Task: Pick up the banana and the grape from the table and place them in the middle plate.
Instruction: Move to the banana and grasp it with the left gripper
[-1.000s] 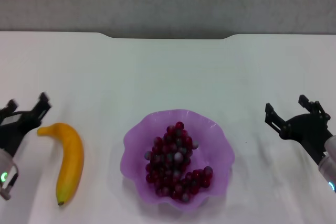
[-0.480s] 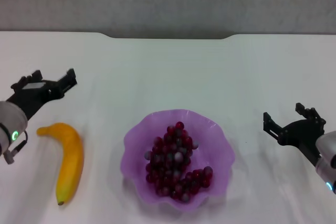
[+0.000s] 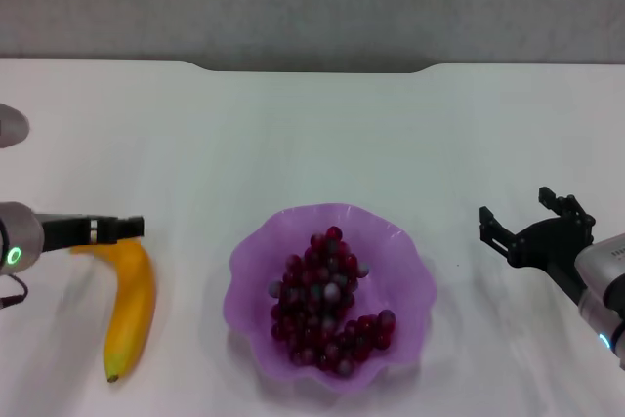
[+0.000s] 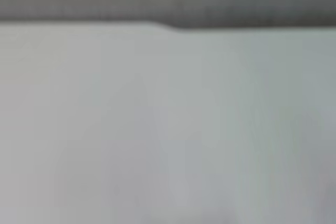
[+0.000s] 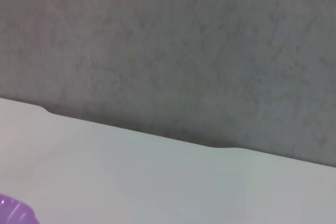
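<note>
With the grapes (image 3: 327, 302) already in the purple plate (image 3: 249, 271), the left gripper (image 3: 122, 229), its finger state unclear, hovers over the banana (image 3: 132, 305), which awaits grasping; the right gripper (image 3: 527, 225) idles spread.

middle plate (image 3: 415, 271): translucent glossy plastic | table (image 3: 312, 134): smooth matt | banana (image 3: 132, 305): smooth

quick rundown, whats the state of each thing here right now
banana: lying on the table, outside the plate
grape: in the middle plate
left gripper: above the banana's upper end, not holding it
right gripper: open, empty, to the right of the plate
</note>
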Action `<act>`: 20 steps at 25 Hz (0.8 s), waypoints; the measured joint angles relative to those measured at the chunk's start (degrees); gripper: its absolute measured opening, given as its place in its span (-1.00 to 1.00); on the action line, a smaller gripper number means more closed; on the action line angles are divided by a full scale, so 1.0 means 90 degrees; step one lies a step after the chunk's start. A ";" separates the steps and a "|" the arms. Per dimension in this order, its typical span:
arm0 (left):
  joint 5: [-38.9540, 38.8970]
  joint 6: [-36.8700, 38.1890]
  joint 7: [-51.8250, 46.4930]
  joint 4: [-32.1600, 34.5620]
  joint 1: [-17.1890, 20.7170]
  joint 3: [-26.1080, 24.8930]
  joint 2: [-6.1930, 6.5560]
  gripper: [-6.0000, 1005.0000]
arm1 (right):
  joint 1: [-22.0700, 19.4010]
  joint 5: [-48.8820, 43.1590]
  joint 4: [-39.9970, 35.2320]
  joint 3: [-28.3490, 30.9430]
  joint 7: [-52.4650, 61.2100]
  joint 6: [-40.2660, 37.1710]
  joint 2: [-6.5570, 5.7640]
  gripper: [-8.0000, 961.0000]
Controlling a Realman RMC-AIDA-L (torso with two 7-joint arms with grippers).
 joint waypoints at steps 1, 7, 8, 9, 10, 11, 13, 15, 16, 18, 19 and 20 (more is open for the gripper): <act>0.0049 -0.0290 -0.0050 -0.0023 -0.0066 -0.0078 0.0002 0.77 | -0.0001 0.0000 -0.0001 0.0000 0.0000 0.0000 0.0000 0.88; 0.0860 -0.1453 -0.0873 -0.0380 -0.0306 -0.0005 -0.0025 0.77 | 0.0000 0.0001 -0.0001 0.0002 0.0000 0.0009 0.0000 0.88; 0.0948 -0.1520 -0.0978 -0.0361 -0.0357 0.0042 -0.0025 0.77 | 0.0002 0.0001 -0.0002 0.0003 0.0000 0.0009 0.0000 0.88; 0.0985 -0.1557 -0.1062 -0.0274 -0.0436 0.0081 -0.0022 0.77 | 0.0004 0.0001 -0.0001 0.0004 0.0000 0.0010 0.0000 0.88; 0.1011 -0.1582 -0.1120 -0.0165 -0.0516 0.0104 -0.0019 0.77 | 0.0007 0.0001 -0.0001 0.0006 0.0000 0.0010 0.0000 0.88; 0.1020 -0.1601 -0.1150 -0.0049 -0.0592 0.0109 -0.0019 0.77 | 0.0010 0.0001 -0.0001 0.0008 0.0000 0.0011 0.0000 0.88; 0.1031 -0.1635 -0.1171 0.0167 -0.0753 0.0127 -0.0031 0.77 | 0.0012 0.0003 -0.0001 0.0012 0.0000 0.0011 0.0000 0.88; 0.1032 -0.1650 -0.1206 0.0276 -0.0836 0.0196 -0.0037 0.77 | 0.0012 0.0005 -0.0001 0.0016 0.0000 0.0011 0.0000 0.88; 0.1033 -0.1647 -0.1235 0.0302 -0.0850 0.0238 -0.0038 0.77 | 0.0013 0.0005 -0.0001 0.0016 0.0000 0.0011 0.0000 0.88; 0.1034 -0.1606 -0.1294 0.0346 -0.0871 0.0286 -0.0046 0.77 | 0.0015 0.0003 -0.0001 0.0022 0.0001 0.0005 0.0000 0.88; 0.1035 -0.1577 -0.1320 0.0391 -0.0889 0.0289 -0.0049 0.77 | 0.0015 0.0003 -0.0001 0.0024 0.0001 -0.0001 0.0000 0.88; 0.1035 -0.1558 -0.1337 0.0446 -0.0924 0.0290 -0.0052 0.77 | 0.0015 0.0003 -0.0001 0.0024 0.0002 -0.0005 0.0000 0.88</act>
